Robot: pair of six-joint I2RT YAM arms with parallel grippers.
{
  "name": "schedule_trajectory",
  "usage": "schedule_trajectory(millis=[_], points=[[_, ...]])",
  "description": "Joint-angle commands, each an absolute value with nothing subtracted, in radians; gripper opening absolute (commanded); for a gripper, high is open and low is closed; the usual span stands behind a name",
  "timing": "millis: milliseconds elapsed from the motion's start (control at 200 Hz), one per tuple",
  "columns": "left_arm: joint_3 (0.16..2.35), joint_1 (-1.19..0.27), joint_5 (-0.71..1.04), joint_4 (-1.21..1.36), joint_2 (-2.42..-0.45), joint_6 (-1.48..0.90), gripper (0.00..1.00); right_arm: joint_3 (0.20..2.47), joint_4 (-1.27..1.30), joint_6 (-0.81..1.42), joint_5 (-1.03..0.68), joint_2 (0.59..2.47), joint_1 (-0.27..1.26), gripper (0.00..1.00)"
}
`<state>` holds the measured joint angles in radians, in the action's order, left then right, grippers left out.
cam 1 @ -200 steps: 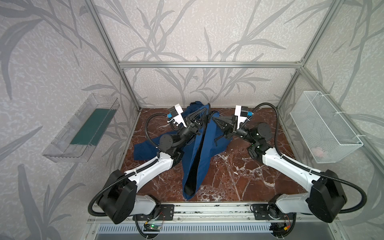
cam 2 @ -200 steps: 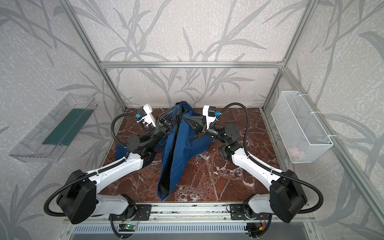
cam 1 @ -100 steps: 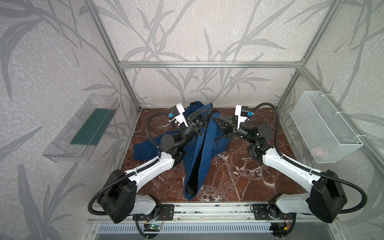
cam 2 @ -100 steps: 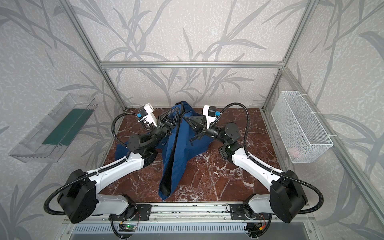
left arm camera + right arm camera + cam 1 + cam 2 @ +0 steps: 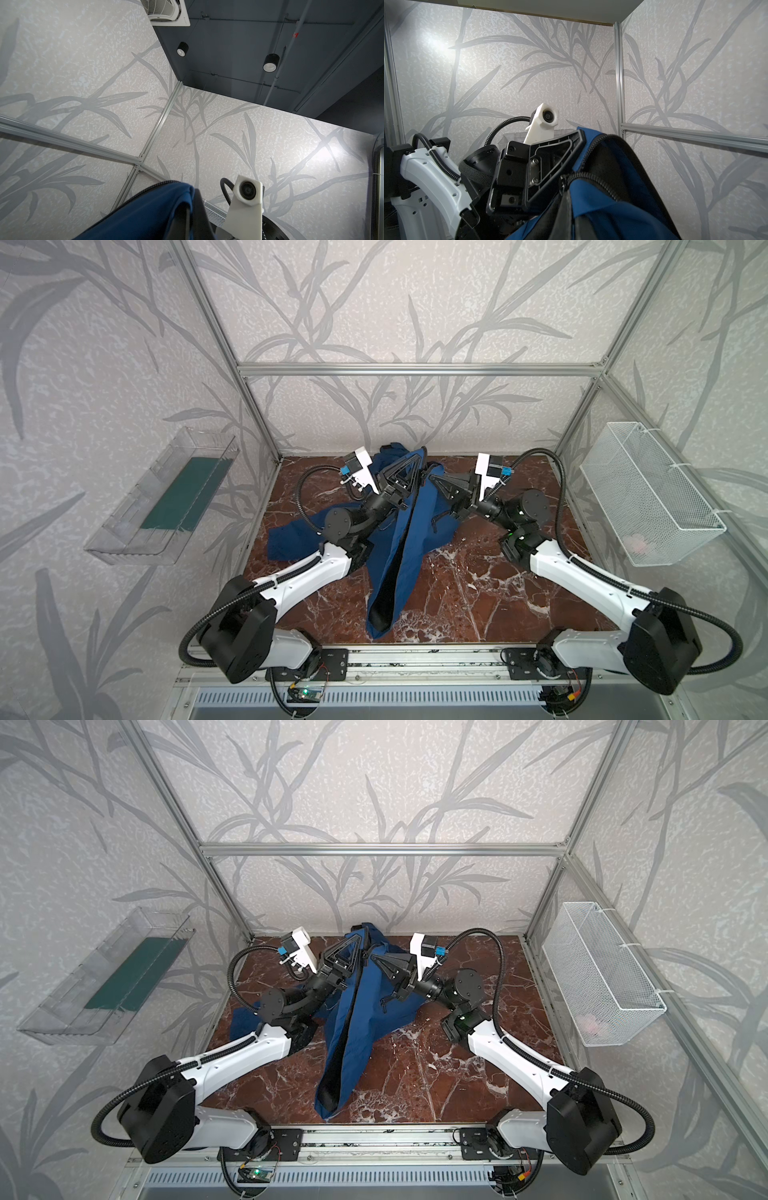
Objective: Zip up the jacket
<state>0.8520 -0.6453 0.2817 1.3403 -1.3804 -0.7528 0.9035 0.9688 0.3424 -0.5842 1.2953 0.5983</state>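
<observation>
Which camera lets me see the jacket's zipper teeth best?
The right wrist view: the zipper shows its teeth close and sharp. In both top views the jacket shows whole, but the teeth are too small to see. The left wrist view catches just one zipper edge.

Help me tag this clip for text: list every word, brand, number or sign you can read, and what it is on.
No text is readable.
Navy blue soft jacket: no lettering shows.
Small red sign on the dark ceiling: too small to read.
</observation>
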Motion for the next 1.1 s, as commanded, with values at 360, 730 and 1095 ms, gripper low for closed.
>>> schedule_trajectory(millis=[360, 730, 1095], points=[[0.89, -0.667, 0.269, 1.412, -1.375, -0.749, 0.0, 0.867, 1.02, 0.304, -0.518, 1.234, 0.592, 0.0], [0.892, -0.667, 0.266, 1.412, -1.378, -0.758, 0.0, 0.852, 1.015, 0.306, -0.505, 1.218, 0.584, 0.0], [0.887, -0.667, 0.266, 1.413, -1.376, -0.756, 0.0, 0.866, 0.994, 0.299, -0.517, 1.225, 0.583, 0.0]])
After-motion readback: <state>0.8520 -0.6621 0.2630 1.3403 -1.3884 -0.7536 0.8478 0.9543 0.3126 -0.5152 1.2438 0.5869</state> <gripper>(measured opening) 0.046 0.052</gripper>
